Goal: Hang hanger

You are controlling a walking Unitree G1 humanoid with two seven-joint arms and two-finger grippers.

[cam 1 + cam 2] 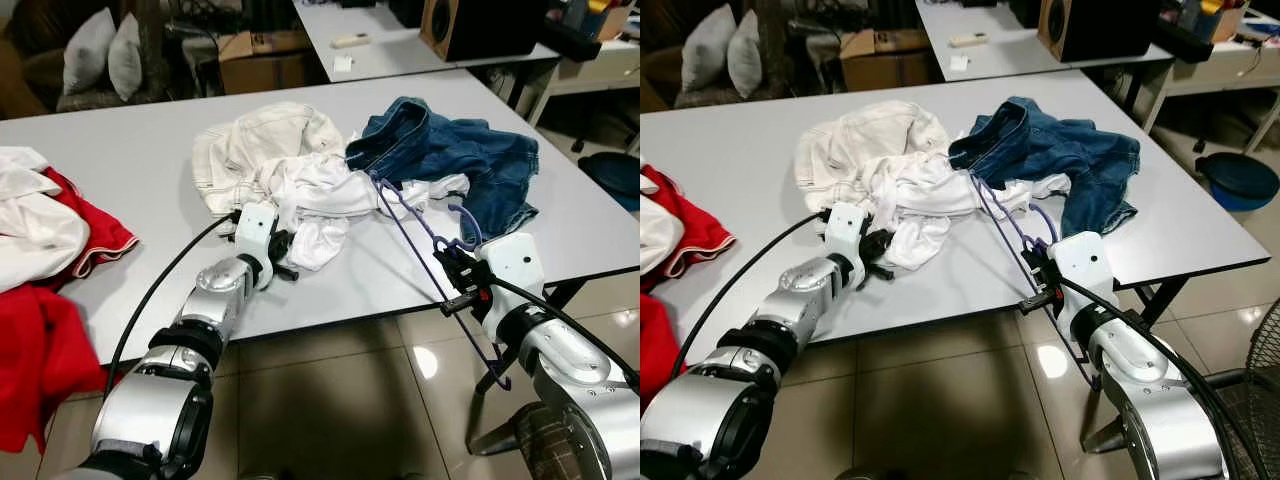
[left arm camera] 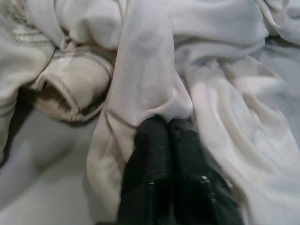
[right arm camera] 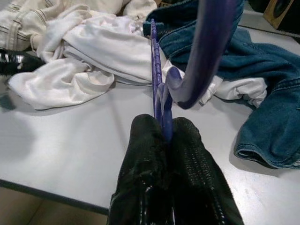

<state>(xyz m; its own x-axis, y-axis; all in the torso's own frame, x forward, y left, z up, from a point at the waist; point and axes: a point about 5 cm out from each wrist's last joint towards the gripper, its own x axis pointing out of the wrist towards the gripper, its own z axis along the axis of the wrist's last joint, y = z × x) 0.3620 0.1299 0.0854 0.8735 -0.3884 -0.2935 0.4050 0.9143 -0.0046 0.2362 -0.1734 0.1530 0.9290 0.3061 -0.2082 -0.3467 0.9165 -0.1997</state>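
Note:
A purple plastic hanger (image 3: 155,70) lies slanted over the table's front edge, its far end resting on the clothes pile and its hook (image 3: 206,51) curving up close to the right wrist camera. My right gripper (image 1: 462,277) is shut on the hanger's bar near the hook, at the table's front right edge. A crumpled white shirt (image 1: 320,195) lies in the middle of the pile. My left gripper (image 1: 286,254) is at the shirt's near edge, and in the left wrist view its fingers (image 2: 150,154) are pressed together with a fold of white cloth at their tips.
The grey table (image 1: 130,150) also holds a cream garment (image 1: 250,145), blue jeans (image 1: 460,150) at the right, and red and white clothes (image 1: 40,230) at the left edge. Behind stand a second table, a speaker (image 1: 470,25), a cardboard box (image 1: 265,60) and cushions (image 1: 105,50).

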